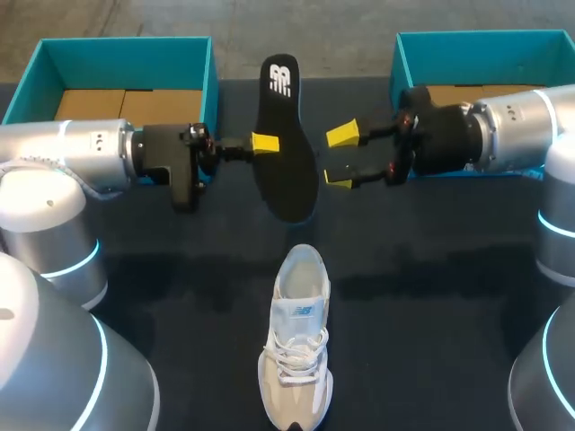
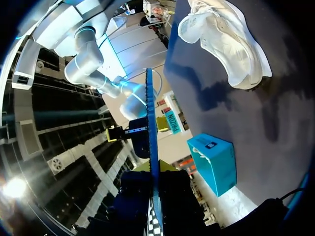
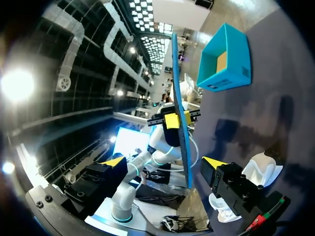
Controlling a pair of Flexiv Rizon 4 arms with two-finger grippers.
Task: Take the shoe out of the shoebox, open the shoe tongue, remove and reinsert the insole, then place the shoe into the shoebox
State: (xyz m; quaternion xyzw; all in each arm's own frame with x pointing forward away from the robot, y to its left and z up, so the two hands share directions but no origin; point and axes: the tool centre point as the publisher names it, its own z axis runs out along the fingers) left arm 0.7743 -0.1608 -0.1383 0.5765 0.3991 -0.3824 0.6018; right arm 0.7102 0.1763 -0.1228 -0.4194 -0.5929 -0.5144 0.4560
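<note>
Dark table (image 1: pixel 180 296), shoe (image 1: pixel 296 346) toe nearward, insole (image 1: pixel 289 171) lengthwise

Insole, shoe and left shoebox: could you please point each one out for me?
insole (image 1: pixel 292 171), head view, its black middle.
shoe (image 1: pixel 295 356), head view, its laces.
left shoebox (image 1: pixel 135 65), head view, its far inner wall.

The shoe (image 1: pixel 296 359) ran off the head view's near edge, its lowest end cut away. The insole (image 1: pixel 287 153) covered the far finger of the left gripper (image 1: pixel 269 144). In the right wrist view, the right gripper (image 3: pixel 164 162) hid part of the shoe. The right arm (image 1: pixel 512 126) masked the front wall of the right shoebox (image 1: pixel 485 45).
</note>
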